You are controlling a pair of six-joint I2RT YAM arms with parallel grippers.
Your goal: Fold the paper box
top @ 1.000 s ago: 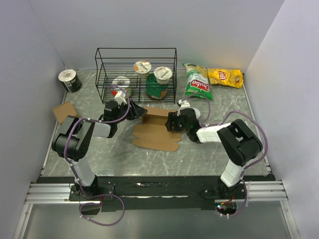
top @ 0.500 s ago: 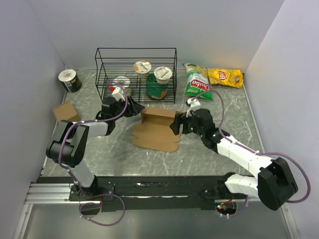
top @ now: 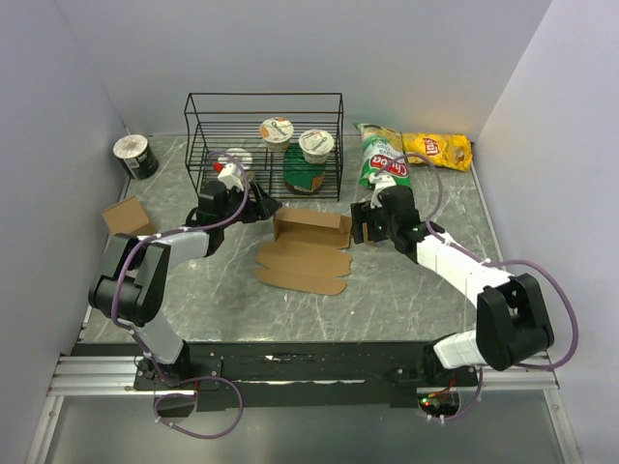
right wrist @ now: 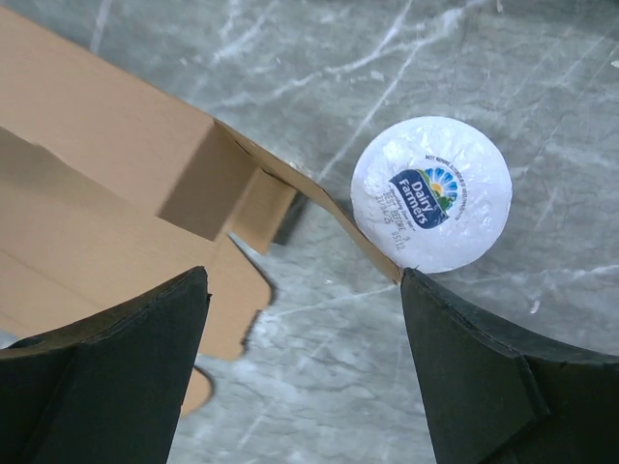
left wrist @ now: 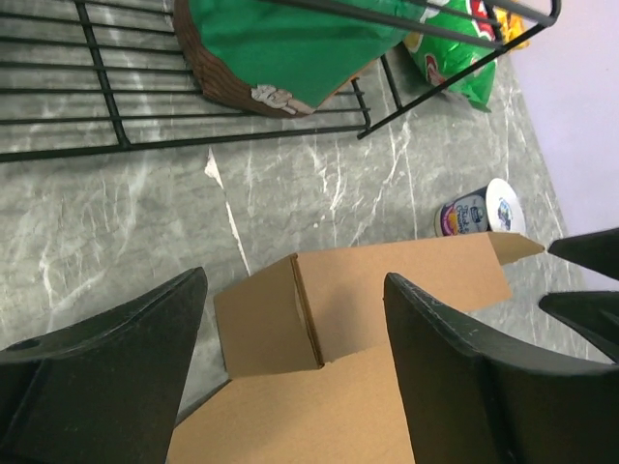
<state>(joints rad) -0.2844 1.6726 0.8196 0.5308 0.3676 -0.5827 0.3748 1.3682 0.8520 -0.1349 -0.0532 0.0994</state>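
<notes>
Left arm (top: pixel 131 275), right arm (top: pixel 455 271): black joint housings, white link covers, looping purple cables (top: pixel 238 404). Fingers (left wrist: pixel 106 367) matte black, wedge-shaped. Small red part at the left wrist, possibly a button.

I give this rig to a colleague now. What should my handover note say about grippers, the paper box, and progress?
Left gripper: jaws open, empty, at the left end of the paper box.
Right gripper: jaws open, empty, at its right end.
Box: mid-table before the wire rack, a yogurt cup by its right flap.
Done: far wall raised.
To do: fold and close the flat near panels.
</notes>
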